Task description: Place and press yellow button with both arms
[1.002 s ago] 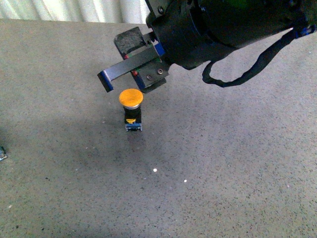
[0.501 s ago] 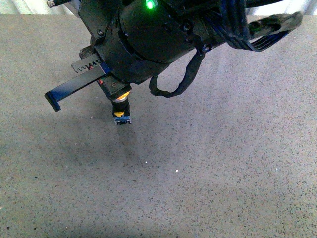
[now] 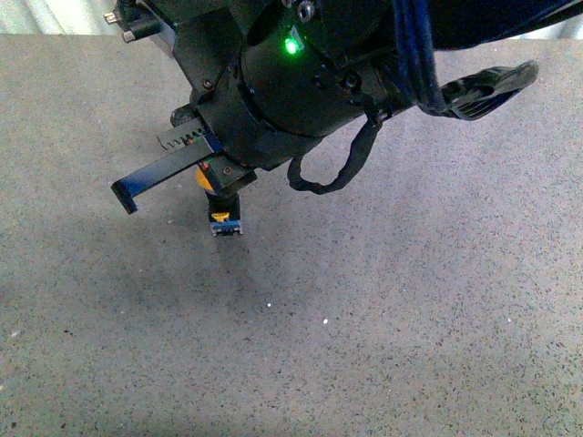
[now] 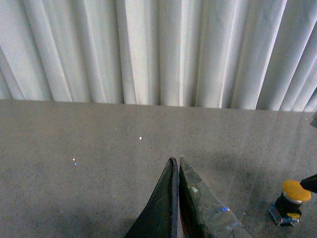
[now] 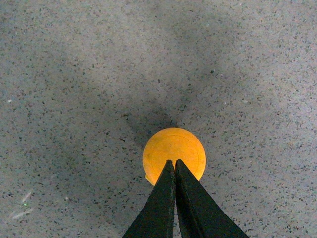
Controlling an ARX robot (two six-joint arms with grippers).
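The right end effector [image 5: 174,164] is clenched on nothing, its two fingers [image 5: 159,208] pressed flat together. The joined tip sits roughly over the middle of the yellow button's cap; whether it is already touching cannot be told. The button stands upright and unsupported on the speckled grey surface [image 3: 410,319], directly below this end effector. A good press would keep the tip over the centre of the cap and push straight down, since an off-centre push could tip the small body over. The left end effector [image 4: 176,166] is also clenched and empty, and the button is well off to its side, so it gives no steadying.
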